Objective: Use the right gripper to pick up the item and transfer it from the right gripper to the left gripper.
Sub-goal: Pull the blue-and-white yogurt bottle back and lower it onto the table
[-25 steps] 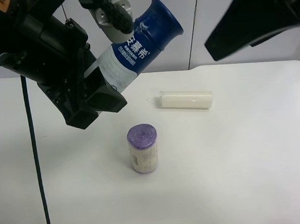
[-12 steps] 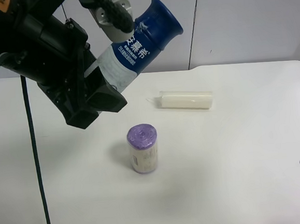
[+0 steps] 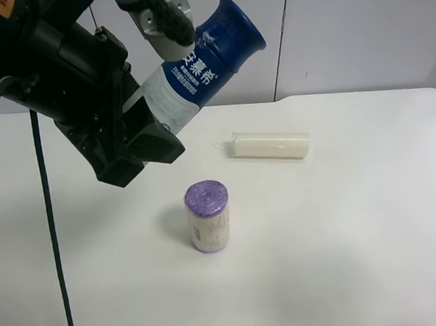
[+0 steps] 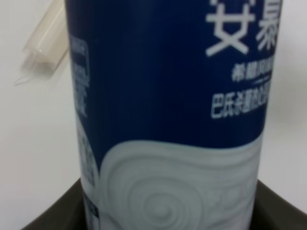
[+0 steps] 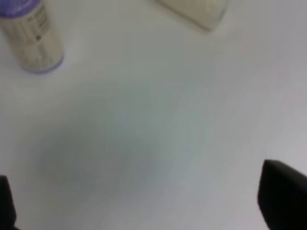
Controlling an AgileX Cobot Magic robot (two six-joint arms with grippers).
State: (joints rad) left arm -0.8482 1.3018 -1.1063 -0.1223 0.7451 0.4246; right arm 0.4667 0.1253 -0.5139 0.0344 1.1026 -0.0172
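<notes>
The item, a slim bottle (image 3: 202,62) with a dark blue cap and white lower body, is tilted in the air at the exterior high view's upper left. My left gripper (image 3: 154,119), on the bulky black arm, is shut on the bottle's white lower body. In the left wrist view the bottle (image 4: 168,120) fills the picture between the dark fingers (image 4: 62,211). My right gripper (image 5: 144,201) is open and empty above the bare table, with only its fingertips (image 5: 283,196) showing. The right arm is out of the exterior high view.
A squat purple-topped can (image 3: 208,216) stands upright mid-table and shows in the right wrist view (image 5: 31,36). A cream-white tube (image 3: 269,144) lies on its side behind it, also in the right wrist view (image 5: 194,9) and the left wrist view (image 4: 45,43). The white table (image 3: 345,236) ends at the wall.
The right arm, at the exterior high view's upper right a second ago, dropped to the right edge and has left that view. The left gripper and bottle have not moved.
</notes>
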